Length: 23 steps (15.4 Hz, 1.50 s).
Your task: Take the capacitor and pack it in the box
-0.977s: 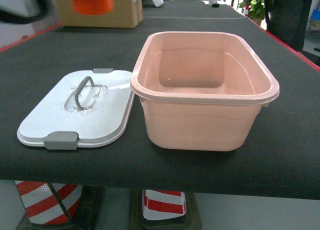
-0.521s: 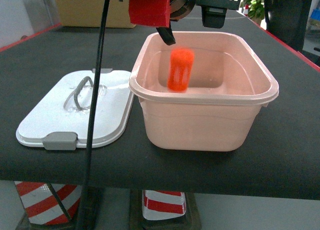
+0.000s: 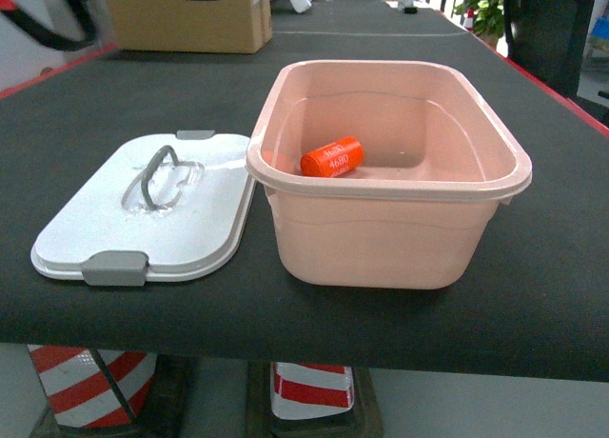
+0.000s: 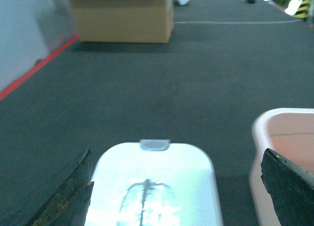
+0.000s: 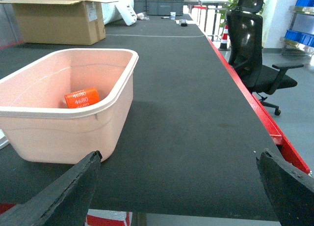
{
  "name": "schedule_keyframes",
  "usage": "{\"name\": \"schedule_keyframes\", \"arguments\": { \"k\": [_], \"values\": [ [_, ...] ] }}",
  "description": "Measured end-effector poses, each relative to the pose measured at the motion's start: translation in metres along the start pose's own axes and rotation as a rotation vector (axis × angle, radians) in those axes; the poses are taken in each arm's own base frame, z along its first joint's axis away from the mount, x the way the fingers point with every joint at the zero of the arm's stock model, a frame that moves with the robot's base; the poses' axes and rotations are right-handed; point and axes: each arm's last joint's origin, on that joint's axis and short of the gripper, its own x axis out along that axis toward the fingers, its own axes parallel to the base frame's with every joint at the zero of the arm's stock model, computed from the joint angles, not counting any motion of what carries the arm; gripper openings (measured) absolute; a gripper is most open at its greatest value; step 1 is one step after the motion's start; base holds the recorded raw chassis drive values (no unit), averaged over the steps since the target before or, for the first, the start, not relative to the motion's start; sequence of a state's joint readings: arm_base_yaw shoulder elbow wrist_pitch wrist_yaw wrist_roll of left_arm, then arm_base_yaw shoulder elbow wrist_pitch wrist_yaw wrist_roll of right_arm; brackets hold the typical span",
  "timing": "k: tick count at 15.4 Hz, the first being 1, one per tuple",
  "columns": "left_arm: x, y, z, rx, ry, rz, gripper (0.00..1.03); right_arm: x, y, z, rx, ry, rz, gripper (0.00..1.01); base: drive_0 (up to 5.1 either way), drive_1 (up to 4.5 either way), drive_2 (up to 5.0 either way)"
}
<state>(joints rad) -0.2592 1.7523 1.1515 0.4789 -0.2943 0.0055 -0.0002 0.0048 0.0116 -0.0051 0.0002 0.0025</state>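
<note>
Since half a second ago the capacitor (image 3: 332, 157) has dropped from mid-air to the floor of the box (image 3: 388, 233), and the red-bodied arm that hung over the tub has pulled back to the top left of the head view. You now see the orange cylinder lying on its side, left of the box's centre, with "4680" printed on it; the right wrist view shows it too (image 5: 81, 98), resting against the bottom just behind the near rim.

Left gripper (image 4: 179, 186): only the two dark finger tips show at the lower corners of its wrist view, set far apart, so its jaws stand wide with nothing between them. Below them you see the white lid (image 4: 154, 186) with its grey clasp (image 4: 155, 145); the pink rim enters at right. The capacitor is not under these jaws; it lies inside the tub, off to their right.

Right gripper (image 5: 179, 186): same picture, both tips at the lower corners, jaws wide and holding nothing. The box sits ahead and left of them on the desk (image 5: 196, 118), the capacitor well apart from them.

In the head view the lid lies flat just left of the box, handle (image 3: 158, 176) up, its edge tucked by the box rim. A brown carton (image 3: 187, 19) stands at the far end; an office chair (image 5: 255, 59) stands beside the desk's red edge.
</note>
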Motion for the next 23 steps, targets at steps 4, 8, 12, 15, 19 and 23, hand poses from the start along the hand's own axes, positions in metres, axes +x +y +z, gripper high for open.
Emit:
{"name": "schedule_keyframes", "arguments": {
  "k": [4,8,12,15,19,23],
  "values": [
    [0.023,0.034,-0.059,0.030,0.199,0.088,0.98,0.000,0.000,0.000,0.000,0.000,0.000,0.98,0.0,0.00,0.0],
    [0.046,0.038,-0.104,0.045,0.322,0.094,0.98,0.000,0.000,0.000,0.000,0.000,0.000,0.98,0.0,0.00,0.0],
    [0.078,0.038,-0.130,0.054,0.385,0.063,0.98,0.000,0.000,0.000,0.000,0.000,0.000,0.98,0.0,0.00,0.0],
    [0.086,0.040,-0.144,0.056,0.439,0.049,0.98,0.000,0.000,0.000,0.000,0.000,0.000,0.98,0.0,0.00,0.0],
    [0.088,0.041,-0.146,0.049,0.412,0.047,0.58,0.000,0.000,0.000,0.000,0.000,0.000,0.98,0.0,0.00,0.0],
    [0.088,0.041,-0.151,0.050,0.431,0.039,0.12,0.000,0.000,0.000,0.000,0.000,0.000,0.98,0.0,0.00,0.0]
  ]
}}
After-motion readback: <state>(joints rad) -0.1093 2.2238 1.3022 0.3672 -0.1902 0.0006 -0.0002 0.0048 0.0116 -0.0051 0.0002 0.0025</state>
